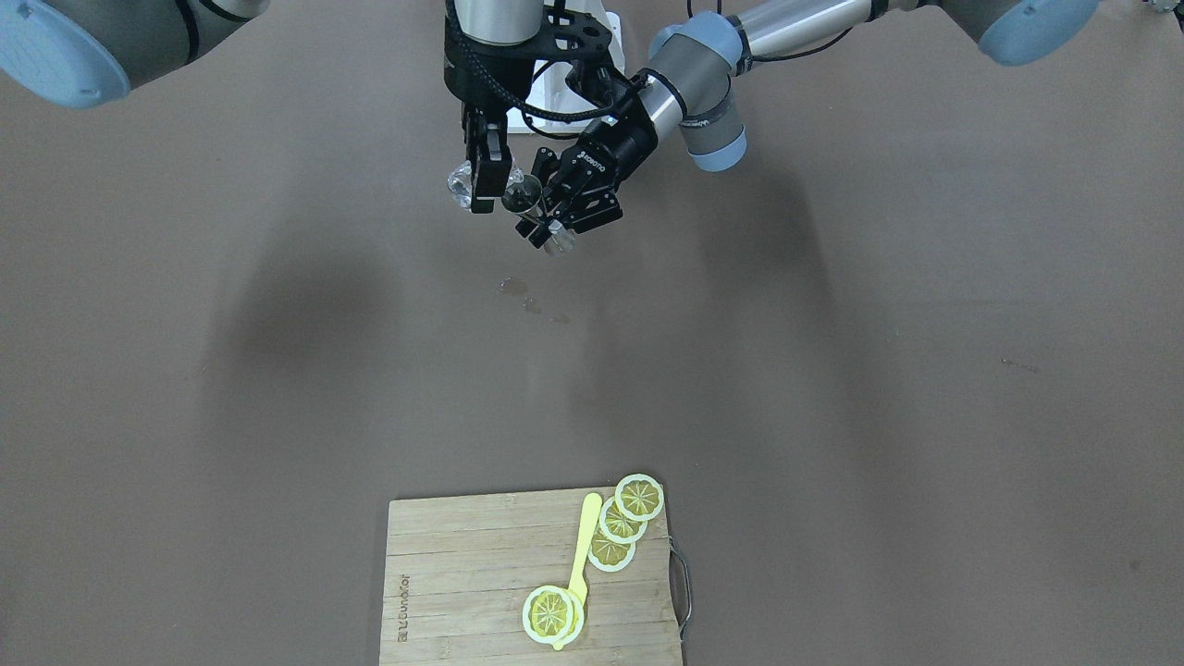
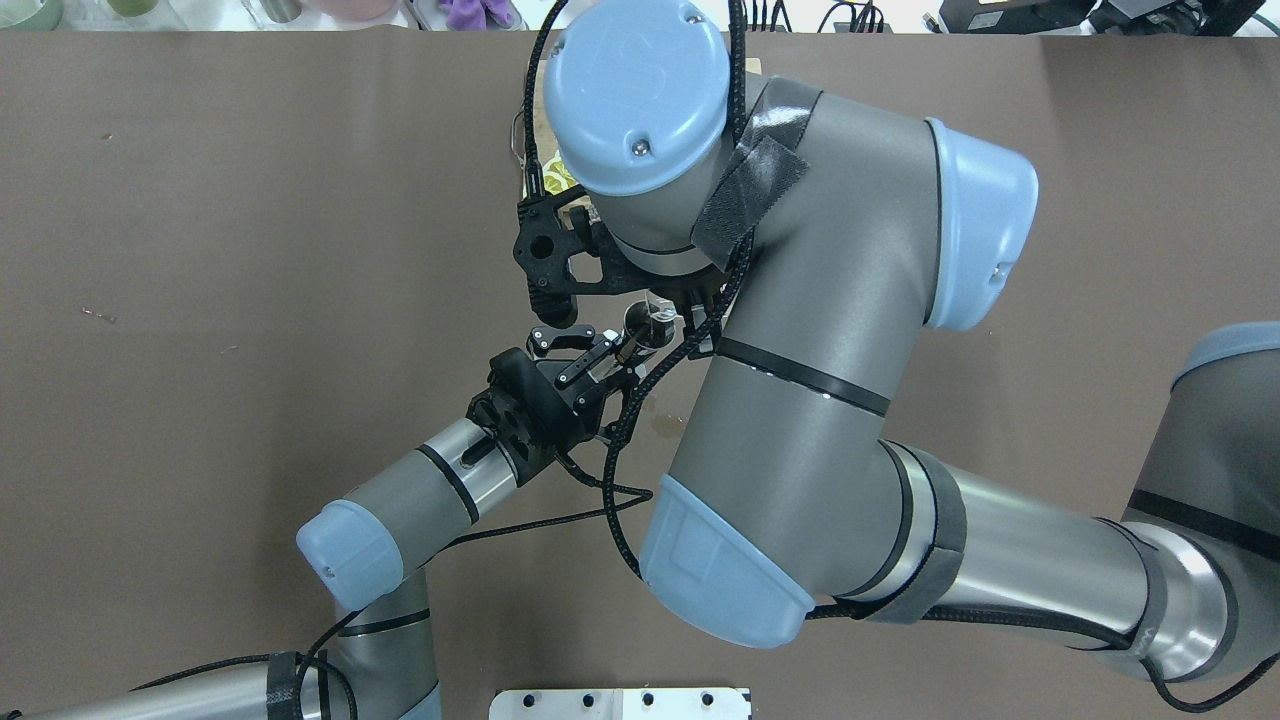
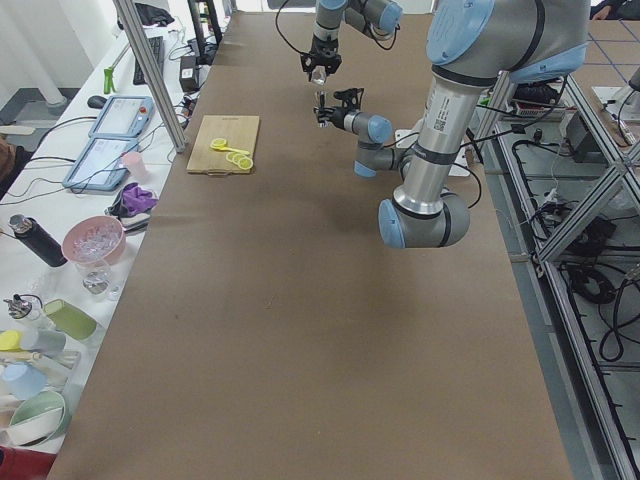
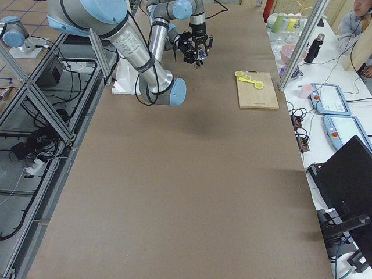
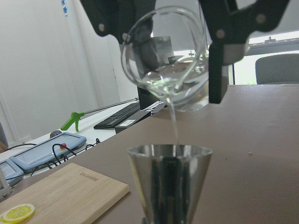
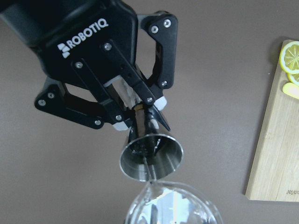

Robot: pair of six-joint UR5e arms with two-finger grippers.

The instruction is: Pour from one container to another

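Streaming clear liquid [image 5: 174,127], the tilted glass pitcher [image 5: 163,60] feeds the jigger [image 5: 169,182] below.

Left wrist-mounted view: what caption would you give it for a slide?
A tilted glass pitcher pours a thin clear stream into the metal jigger held just below it.

My view is a robotics lab, aluminium framing [image 3: 152,75] round the tabletop [image 3: 300,330], teach pendants [image 3: 120,117] and keyboard [image 5: 119,116] off its far edge.
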